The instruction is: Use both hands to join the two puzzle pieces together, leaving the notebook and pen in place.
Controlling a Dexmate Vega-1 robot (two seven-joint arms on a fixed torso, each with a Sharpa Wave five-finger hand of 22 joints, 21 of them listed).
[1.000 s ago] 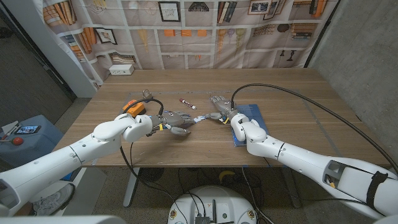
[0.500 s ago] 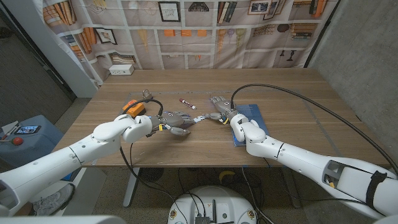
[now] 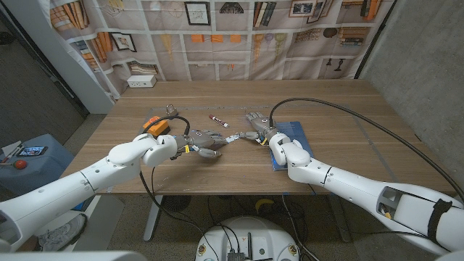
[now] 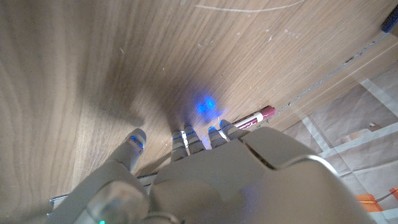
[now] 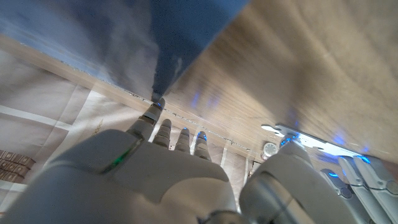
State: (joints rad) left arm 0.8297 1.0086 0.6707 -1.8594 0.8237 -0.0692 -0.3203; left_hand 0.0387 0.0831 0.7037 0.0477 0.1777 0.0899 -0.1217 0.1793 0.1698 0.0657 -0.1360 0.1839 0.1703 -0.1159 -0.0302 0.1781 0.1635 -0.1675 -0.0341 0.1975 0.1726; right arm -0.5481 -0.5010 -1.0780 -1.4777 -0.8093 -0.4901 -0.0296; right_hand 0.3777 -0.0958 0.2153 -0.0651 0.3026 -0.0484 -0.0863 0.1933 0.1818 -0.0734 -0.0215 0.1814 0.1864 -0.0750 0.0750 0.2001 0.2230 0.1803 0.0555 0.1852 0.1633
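Two white puzzle pieces lie on the wooden table between my hands; from the head view I cannot tell whether they are joined. My left hand reaches toward them, fingertips at their near end. My right hand has its fingers spread over the table, and its thumb comes down beside the pieces. In the right wrist view a white piece lies flat just past my thumb, with the left hand's fingers beside it. Neither hand visibly pinches a piece. The red-capped pen lies just behind the hands. The blue notebook sits under my right wrist.
An orange object with a black cable sits by my left forearm. A white box stands at the far left edge. A black cable loops across the table's right half.
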